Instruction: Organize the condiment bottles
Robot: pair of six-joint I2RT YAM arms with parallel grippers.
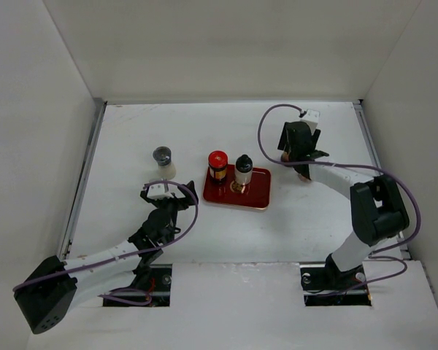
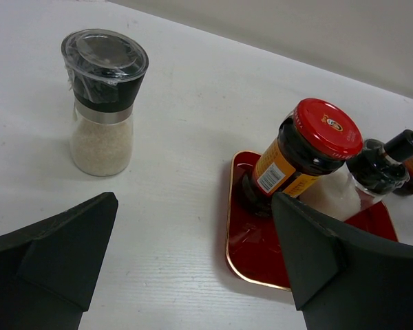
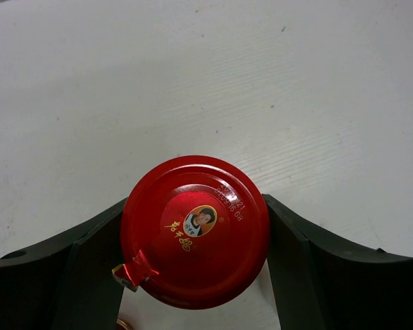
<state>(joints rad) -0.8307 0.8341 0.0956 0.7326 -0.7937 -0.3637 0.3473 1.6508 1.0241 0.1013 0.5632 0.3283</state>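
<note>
A red-capped bottle (image 1: 217,166) and a black-capped, pale-bodied bottle (image 1: 243,172) stand upright on the red tray (image 1: 257,197). A grey-capped bottle with a whitish body (image 1: 163,162) stands on the table left of the tray. My left gripper (image 1: 164,198) is open and empty, well above the table just in front of the grey-capped bottle (image 2: 103,103). My right gripper (image 1: 301,157) is right of the tray, shut on the second red-capped bottle (image 3: 195,239). Its fingers press both sides of the cap. In the top view the gripper hides that bottle.
White walls close in the table at the back and on both sides. The tray's gold-rimmed near corner (image 2: 251,240) lies just inside my left gripper's right finger (image 2: 310,247). The red-capped bottle (image 2: 310,148) stands right behind that finger.
</note>
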